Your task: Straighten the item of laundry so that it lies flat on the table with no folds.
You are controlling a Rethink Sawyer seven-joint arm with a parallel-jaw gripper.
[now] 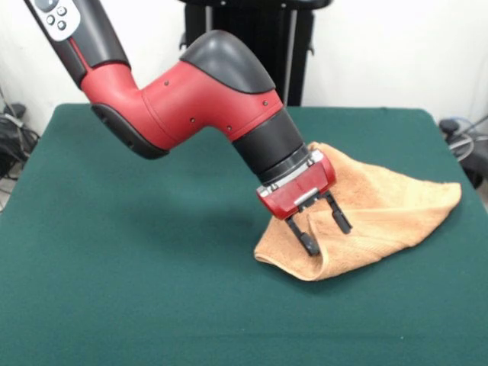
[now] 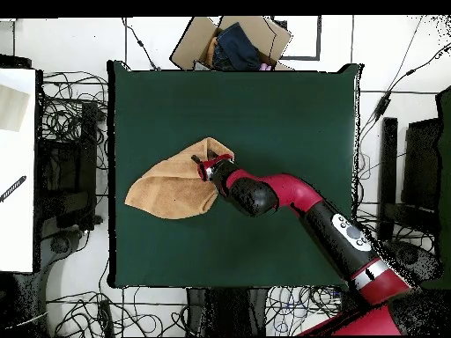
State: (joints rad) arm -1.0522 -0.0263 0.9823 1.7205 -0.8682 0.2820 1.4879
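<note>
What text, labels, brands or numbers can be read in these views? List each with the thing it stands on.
None can be read.
Arm button panel: round buttons only, their markings too small to read.
Gripper: red housing bears no legible mark.
Towel: plain peach-orange, no tag showing.
Table: plain green top.
Cardboard box in the overhead view: no print legible.
</note>
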